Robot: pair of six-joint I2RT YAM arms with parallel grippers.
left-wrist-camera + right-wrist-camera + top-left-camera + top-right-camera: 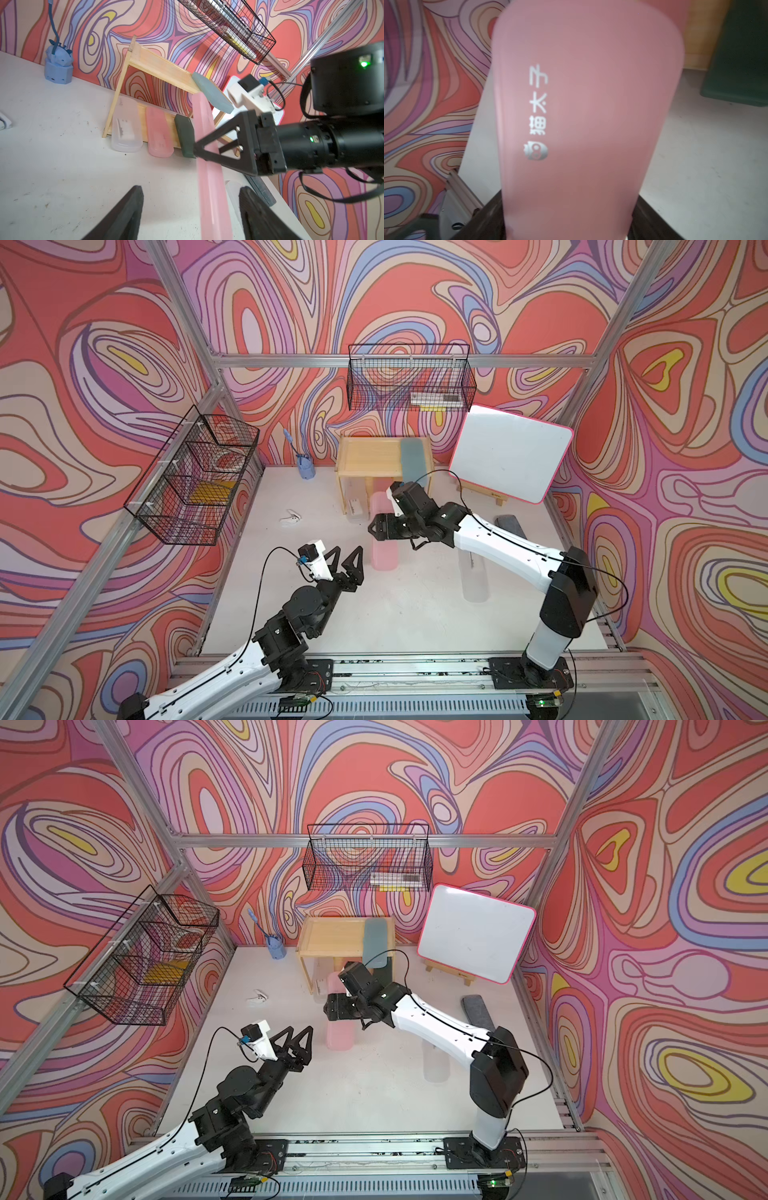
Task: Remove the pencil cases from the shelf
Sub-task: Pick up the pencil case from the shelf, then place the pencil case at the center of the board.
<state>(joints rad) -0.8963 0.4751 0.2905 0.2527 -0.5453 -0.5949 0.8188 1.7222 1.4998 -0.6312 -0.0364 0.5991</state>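
My right gripper (376,526) is shut on a pink pencil case (386,556), which fills the right wrist view (591,124) and reaches out in front of the wooden shelf (365,456). My left gripper (348,551) stands open just left of that case's near end; in the left wrist view the case (209,187) passes blurred between its spread fingers without touching them. A teal case (413,462) lies on the top tier. On the lower tier sit a translucent case (126,126), a second pink one (159,133) and a dark green one (184,135).
Another translucent case (473,576) lies on the table under my right arm, with a grey fuzzy block (509,524) beyond it. A whiteboard (511,456) leans right of the shelf. A blue holder (306,468), a white clip (291,519) and wire baskets (195,481) (409,379) are around.
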